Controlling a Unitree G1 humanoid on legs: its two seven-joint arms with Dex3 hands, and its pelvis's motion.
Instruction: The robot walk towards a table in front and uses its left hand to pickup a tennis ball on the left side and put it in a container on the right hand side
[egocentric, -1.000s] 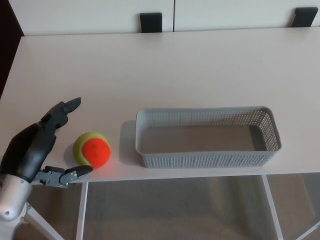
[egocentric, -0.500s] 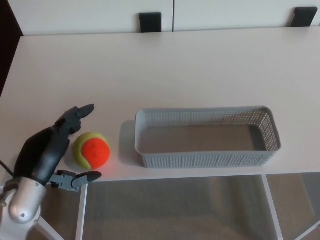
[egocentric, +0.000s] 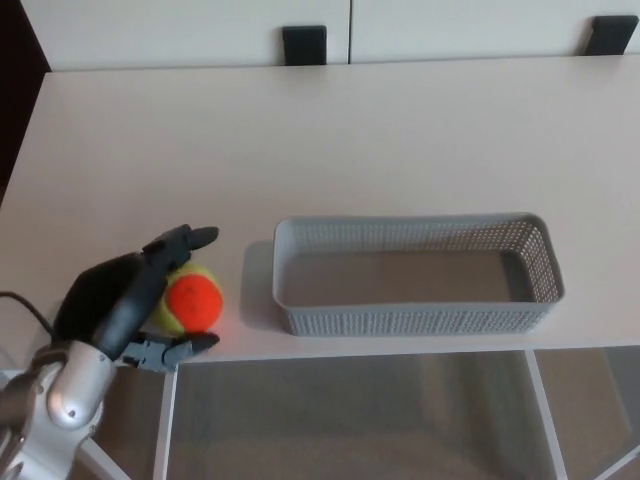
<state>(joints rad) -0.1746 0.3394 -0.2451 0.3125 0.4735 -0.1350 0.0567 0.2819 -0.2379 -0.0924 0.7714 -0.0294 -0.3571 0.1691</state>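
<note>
A yellow-green and orange tennis ball (egocentric: 190, 301) rests near the front left edge of the white table (egocentric: 300, 150). My left hand (egocentric: 125, 300) is open around it: two fingers (egocentric: 185, 241) reach over its far side and the thumb (egocentric: 180, 350) lies at its near side, partly covering its left half. I cannot tell whether the fingers touch the ball. The grey perforated container (egocentric: 415, 318) stands to the right of the ball, with nothing in it. My right hand does not show.
The table's front edge runs just below the ball and the container. Two dark handles of a white cabinet show behind the table's far edge. Through the glass lower part, white table legs (egocentric: 163, 425) and the floor show.
My left hand has moved right and down, from beside the ball to around it, its fingers now arching over the ball. The ball and the container have stayed in place.
</note>
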